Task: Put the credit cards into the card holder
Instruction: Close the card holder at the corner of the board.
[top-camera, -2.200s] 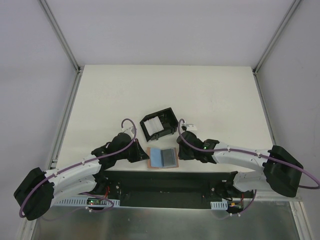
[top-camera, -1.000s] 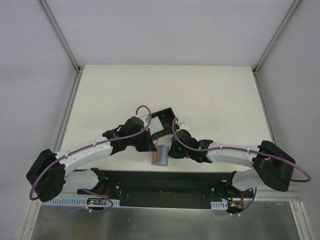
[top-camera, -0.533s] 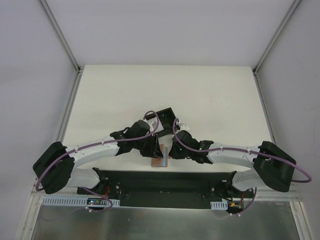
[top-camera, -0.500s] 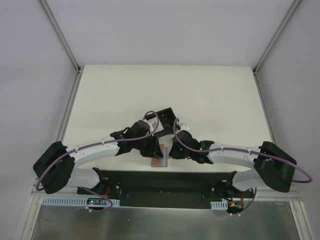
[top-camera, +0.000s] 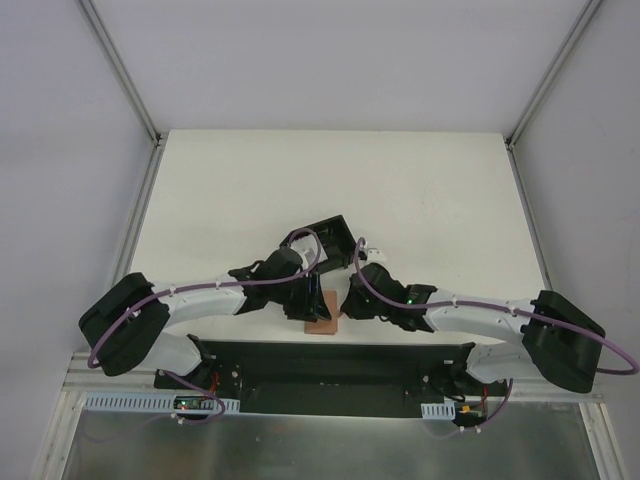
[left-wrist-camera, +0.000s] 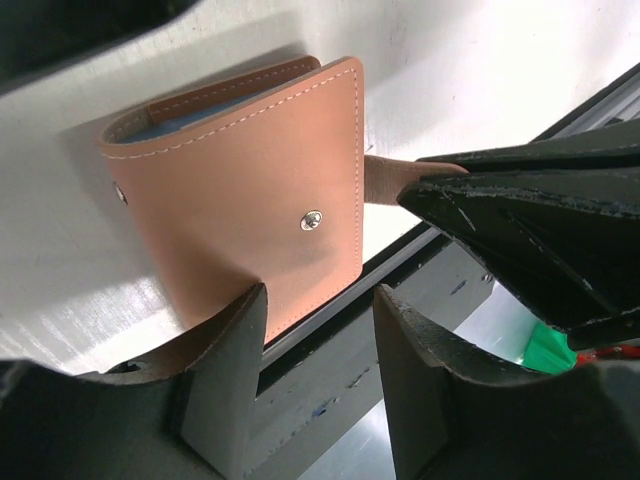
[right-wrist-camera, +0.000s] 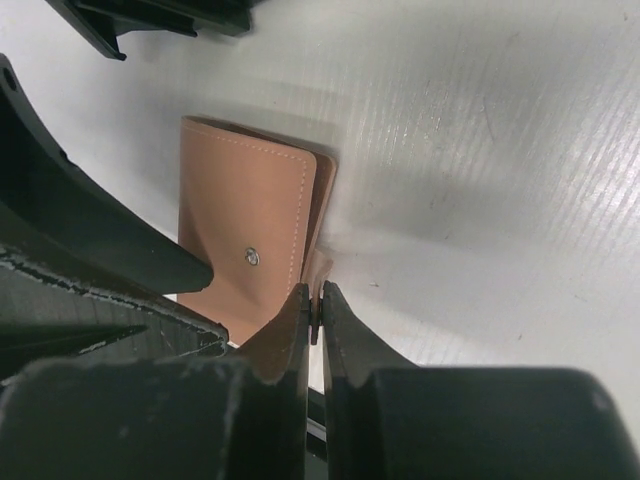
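**Holder folded shut since the earlier frame, both arms crowded in**

Folded now: the card holder (top-camera: 320, 324), which lay open with the cards showing on top, is closed into a small tan block. The left arm has swung right until it is right up against it. The holder sits at the near edge of the tabletop (top-camera: 400, 190), just near of the black box frame (top-camera: 325, 238).

- The credit cards (left-wrist-camera: 185, 118) show only as a blue sliver inside the fold. How many are seated cannot be told.
- The left gripper (left-wrist-camera: 318, 310) is released, its fingers spread either side of the holder's near corner.
- The right gripper (right-wrist-camera: 312, 300) is clenched on the thin tan tab (left-wrist-camera: 395, 178) sticking out of the holder's right edge.
- The snap stud (left-wrist-camera: 313, 220) faces up.

Handling, as a judgement:
- The holder looks light and soft like leather, springy at the fold, so the cover will likely pop open if let go.
- The cards are stiff and slick and could slide out of the open side.
- Best hold is a pinch across the cover near the stud or on the tab, not on the spine.
- The near edge is close, so there is a risk of it dropping off.
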